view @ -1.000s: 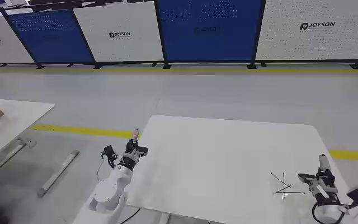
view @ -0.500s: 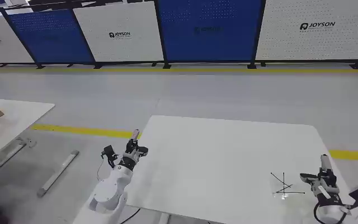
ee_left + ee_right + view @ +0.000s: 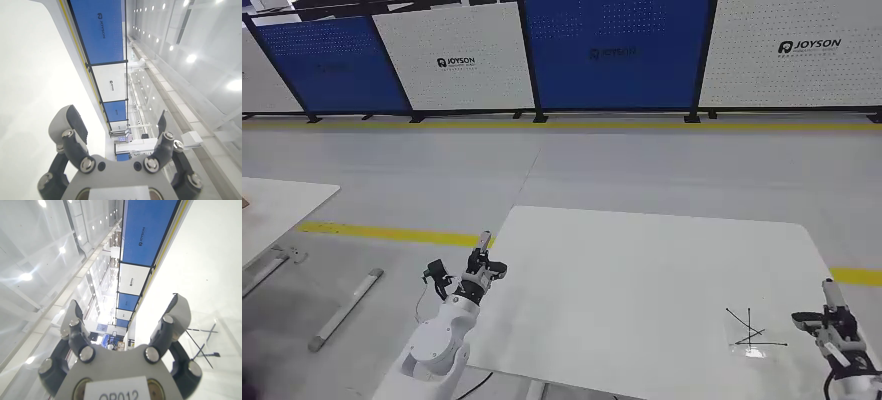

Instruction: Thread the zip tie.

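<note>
Right gripper (image 3: 817,305), jaws spread and empty, sits just right of the crossed zip ties (image 3: 750,331); left gripper (image 3: 489,254), likewise spread, well apart at the table's left edge

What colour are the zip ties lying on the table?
The zip ties are black, seen best in the right wrist view.

arm (image 3: 437,345) white | left pincer (image 3: 119,115), right pincer (image 3: 125,302): grey fingers (image 3: 55,124), black pads (image 3: 78,123), silver screws (image 3: 87,165) | white label (image 3: 115,387)
</note>
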Robot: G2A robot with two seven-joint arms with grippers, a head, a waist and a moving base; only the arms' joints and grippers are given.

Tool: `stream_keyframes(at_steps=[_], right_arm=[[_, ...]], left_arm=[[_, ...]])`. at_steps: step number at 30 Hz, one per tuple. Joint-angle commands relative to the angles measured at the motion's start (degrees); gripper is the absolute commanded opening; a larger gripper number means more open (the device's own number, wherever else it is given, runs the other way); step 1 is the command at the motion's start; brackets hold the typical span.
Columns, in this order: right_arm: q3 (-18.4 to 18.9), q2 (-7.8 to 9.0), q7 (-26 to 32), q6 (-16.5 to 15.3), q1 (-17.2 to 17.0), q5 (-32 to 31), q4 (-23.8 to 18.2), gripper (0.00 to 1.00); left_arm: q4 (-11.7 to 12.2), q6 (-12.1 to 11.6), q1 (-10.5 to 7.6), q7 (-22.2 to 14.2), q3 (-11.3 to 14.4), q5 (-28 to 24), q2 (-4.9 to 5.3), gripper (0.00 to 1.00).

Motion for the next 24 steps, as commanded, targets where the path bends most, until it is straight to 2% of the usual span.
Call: stream_keyframes(at_steps=[1, 4, 7, 8, 12, 14, 18, 24], right_arm=[[0.0, 0.00, 0.0, 0.0, 0.0, 0.0, 0.0, 1.00], [0.2, 0.11, 1.7, -0.2, 0.1, -0.2, -0.1, 1.00], [4.9, 0.95, 11.3, -1.6, 0.8, 0.9, 2.8, 1.00], [6.6, 1.34, 16.3, -2.3, 0.9, 1.4, 3.7, 1.00], [10.3, 2.35, 26.2, -2.4, 2.1, 0.5, 6.8, 1.00], [10.9, 2.64, 27.9, -2.2, 2.9, -1.1, 8.1, 1.00], [9.3, 3.14, 30.8, -3.0, 4.8, -7.0, 10.8, 1.00], [9.3, 3.14, 30.8, -3.0, 4.8, -7.0, 10.8, 1.00]], left_arm=[[0.0, 0.0, 0.00, 0.0, 0.0, 0.0, 0.00, 1.00], [0.0, 0.0, 0.00, 0.0, 0.0, 0.0, 0.00, 1.00], [0.0, 0.0, 0.00, 0.0, 0.0, 0.0, 0.00, 1.00], [0.0, 0.0, 0.00, 0.0, 0.0, 0.0, 0.00, 1.00], [0.0, 0.0, 0.00, 0.0, 0.0, 0.0, 0.00, 1.00], [0.0, 0.0, 0.00, 0.0, 0.0, 0.0, 0.00, 1.00], [0.0, 0.0, 0.00, 0.0, 0.0, 0.0, 0.00, 1.00], [0.0, 0.0, 0.00, 0.0, 0.0, 0.0, 0.00, 1.00]])
